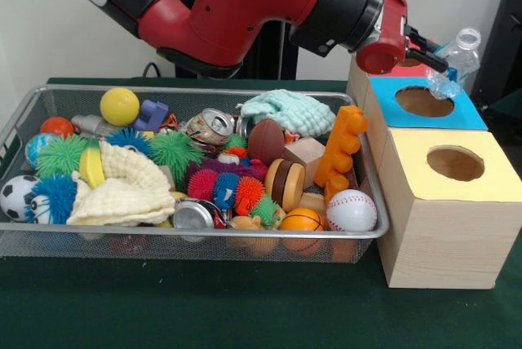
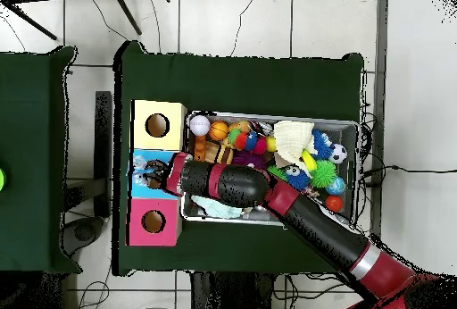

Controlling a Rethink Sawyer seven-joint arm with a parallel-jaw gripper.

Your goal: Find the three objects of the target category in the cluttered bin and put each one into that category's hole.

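Note:
The wire mesh bin (image 1: 49,104) is full of toys, balls, cans and cloths. It also shows in the overhead view (image 2: 350,127). My gripper (image 1: 438,57) is shut on a crumpled clear plastic bottle (image 1: 458,57). It holds the bottle tilted just above the far right corner of the blue-faced box, beyond its round hole (image 1: 424,102). In the overhead view the gripper (image 2: 153,177) sits over the blue box (image 2: 140,157) and hides its hole.
A yellow-faced box with a hole (image 1: 455,163) stands nearest the camera, and a pink-faced box (image 2: 153,221) stands on the blue box's other side. Crushed cans (image 1: 210,125), an orange block (image 1: 342,145), a baseball (image 1: 351,210) and spiky balls lie in the bin.

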